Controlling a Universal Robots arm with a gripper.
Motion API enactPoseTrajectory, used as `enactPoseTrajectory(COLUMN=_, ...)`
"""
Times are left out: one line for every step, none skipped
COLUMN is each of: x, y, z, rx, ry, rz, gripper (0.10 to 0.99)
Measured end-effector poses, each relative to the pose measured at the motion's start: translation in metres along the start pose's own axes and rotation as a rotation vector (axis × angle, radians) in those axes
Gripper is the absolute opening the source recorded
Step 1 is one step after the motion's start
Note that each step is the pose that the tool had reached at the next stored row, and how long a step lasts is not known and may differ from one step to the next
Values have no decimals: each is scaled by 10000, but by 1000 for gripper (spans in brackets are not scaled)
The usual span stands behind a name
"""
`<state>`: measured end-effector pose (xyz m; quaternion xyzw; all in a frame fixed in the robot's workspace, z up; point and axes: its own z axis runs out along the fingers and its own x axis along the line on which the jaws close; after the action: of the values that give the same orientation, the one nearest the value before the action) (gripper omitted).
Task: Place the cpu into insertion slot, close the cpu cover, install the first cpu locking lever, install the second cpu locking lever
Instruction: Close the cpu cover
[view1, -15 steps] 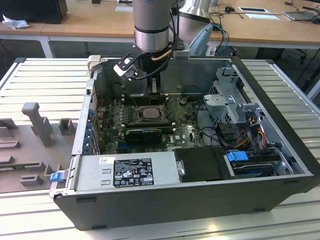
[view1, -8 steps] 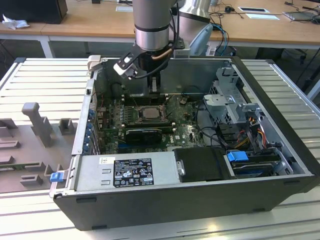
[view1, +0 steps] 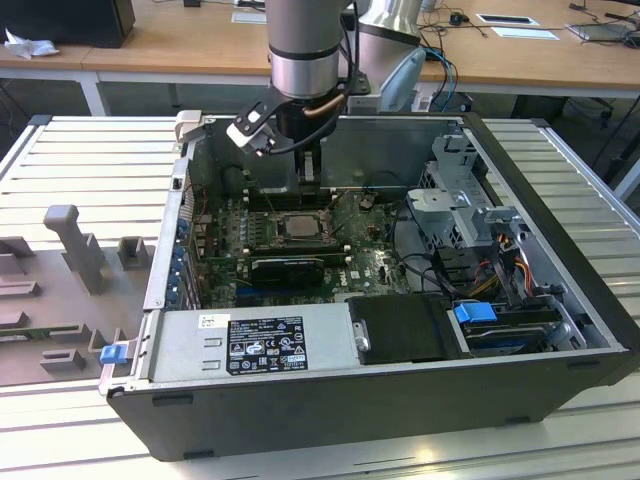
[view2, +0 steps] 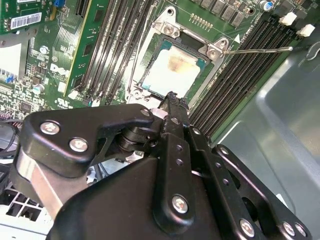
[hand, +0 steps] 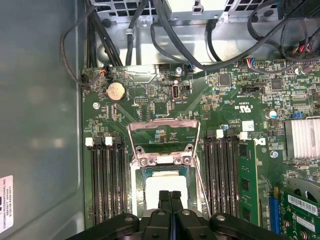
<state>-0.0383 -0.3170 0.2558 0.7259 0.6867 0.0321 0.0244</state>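
The cpu (view2: 172, 70), a flat square chip with a pale silver top, lies in the insertion slot (hand: 136, 172) on the green board; its top is bare. In the first wrist view the cpu cover (hand: 164, 123), a thin metal frame, stands lifted off the slot's far edge, and the board shows through its cut-out. A thin wire lever (view2: 260, 49) sticks out sideways from the slot's corner. My gripper (hand: 170, 196) is shut with nothing in it, its tips just above the cpu's near edge. In the exterior view the gripper (view1: 308, 172) hangs over the cpu (view1: 300, 226) inside the open case.
Black memory slots (hand: 105, 185) run along both sides of the slot. A long black block (view1: 288, 268) lies in front of it, a power supply (view1: 250, 340) at the case front, and a drive cage (view1: 460, 215) with cables on the exterior view's right. Case walls close in all round.
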Motion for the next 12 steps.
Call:
enactPoseTrajectory(x=0, y=0, z=-3, rx=0, ry=0, rz=0, gripper=106)
enactPoseTrajectory(x=0, y=0, z=-5, rx=1, ry=-1, rz=0, gripper=106)
enactPoseTrajectory(x=0, y=1, z=-9, rx=1, ry=-1, rz=0, gripper=106)
enactPoseTrajectory(x=0, y=1, z=-11, rx=0, ry=0, rz=0, gripper=106)
enactPoseTrajectory(x=0, y=1, z=-12, rx=0, ry=0, rz=0, gripper=106)
enactPoseTrajectory(x=0, y=1, z=-14, rx=1, ry=-1, rz=0, gripper=106)
enactPoseTrajectory(x=0, y=1, z=-17, rx=1, ry=-1, rz=-1, gripper=106)
enactPoseTrajectory(x=0, y=1, z=-19, rx=1, ry=-1, rz=0, gripper=106)
enactPoseTrajectory(x=0, y=2, z=-28, rx=1, ry=-1, rz=0, gripper=106)
enactPoseTrajectory(x=0, y=2, z=-30, rx=1, ry=-2, rz=0, gripper=106)
enactPoseTrajectory(x=0, y=2, z=-30, rx=1, ry=-1, rz=0, gripper=106)
enactPoseTrajectory(x=0, y=2, z=-32, rx=1, ry=-1, rz=0, gripper=106)
